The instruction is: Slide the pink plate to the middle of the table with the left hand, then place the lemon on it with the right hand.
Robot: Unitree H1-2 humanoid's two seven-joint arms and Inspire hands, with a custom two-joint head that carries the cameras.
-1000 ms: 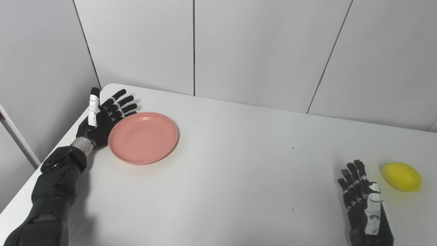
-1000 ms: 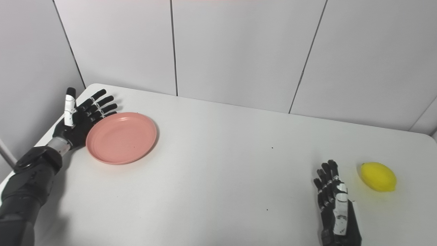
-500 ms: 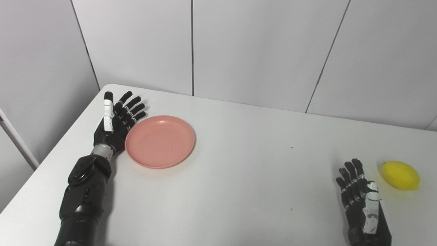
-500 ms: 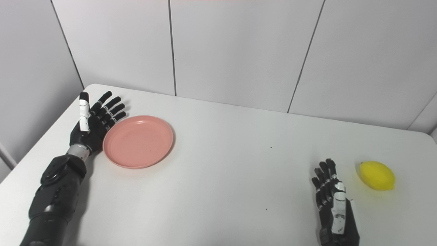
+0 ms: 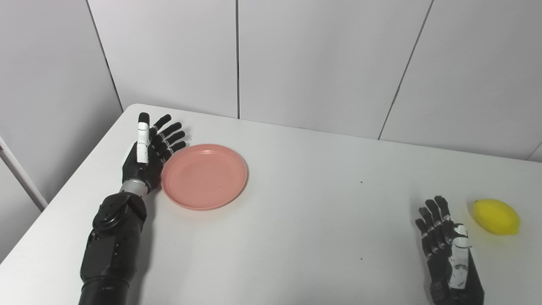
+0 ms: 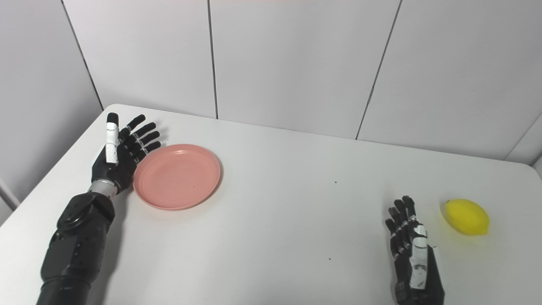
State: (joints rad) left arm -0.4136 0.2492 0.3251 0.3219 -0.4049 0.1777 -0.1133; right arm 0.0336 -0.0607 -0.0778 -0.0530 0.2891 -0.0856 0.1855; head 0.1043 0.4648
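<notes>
Pushed by the left hand (image 5: 146,154), the pink plate (image 5: 204,176) has slid right along the white bench (image 5: 296,220), fingers spread wide against its left rim. Near the lemon (image 5: 496,217), the right hand (image 5: 446,250) is open and upright, holding nothing.

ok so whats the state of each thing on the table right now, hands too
plate: empty, flat on the table, left of the middle
lemon: on the table by the right edge, untouched
left hand: open, against the plate's left rim
right hand: open, beside the lemon, holding nothing
</notes>
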